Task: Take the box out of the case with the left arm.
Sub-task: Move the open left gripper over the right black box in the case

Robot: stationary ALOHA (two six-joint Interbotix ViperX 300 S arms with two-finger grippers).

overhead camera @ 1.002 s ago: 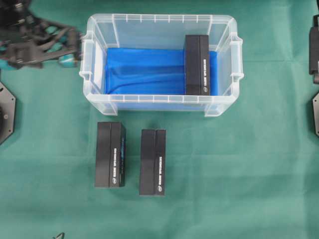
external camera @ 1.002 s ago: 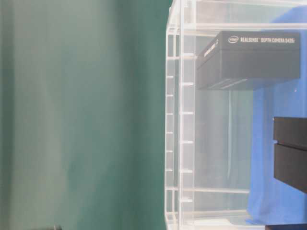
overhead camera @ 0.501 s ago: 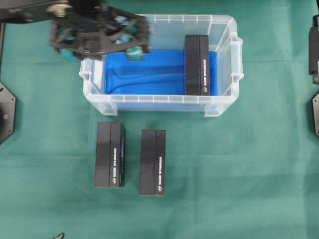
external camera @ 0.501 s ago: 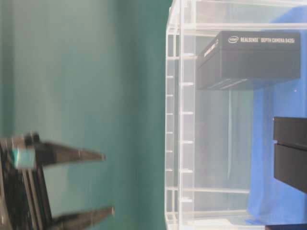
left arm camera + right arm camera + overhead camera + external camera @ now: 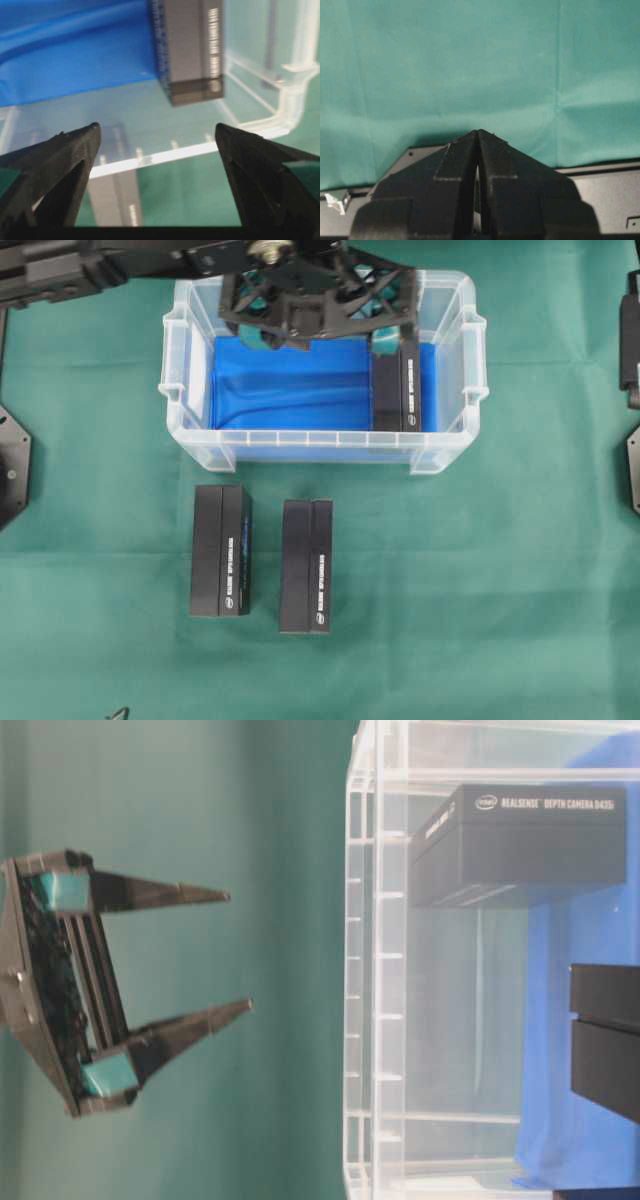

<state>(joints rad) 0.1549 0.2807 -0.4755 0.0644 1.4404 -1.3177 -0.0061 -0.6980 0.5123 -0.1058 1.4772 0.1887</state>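
My left gripper (image 5: 318, 332), a black open-lattice claw with teal pads, hangs over the back part of the big clear plastic case (image 5: 300, 450) with the bright blue sheet on its bottom, and its two fingers (image 5: 190, 895) stand wide apart with nothing between them. The thing I want is the long black cardboard box with small white print (image 5: 396, 390), and it lies on the blue sheet at the right end of the case, close to the right wall. In my wrist view the box (image 5: 190, 50) is ahead of my fingers and a bit to one side, so I am not lined up with it yet. I think the box is stiff and quite light, so it should not bend or squash when I squeeze it. Its sides look smooth, so it might slip if I hold it too softly. I would take it across its narrow width, near the middle of its length, so it does not tip. The wall beside it leaves little room for one finger, so I must go down with care. Two more black boxes (image 5: 221, 550) lie on the green cloth (image 5: 480, 590) outside the case. My right gripper (image 5: 477, 165) rests with its fingers together, holding nothing.
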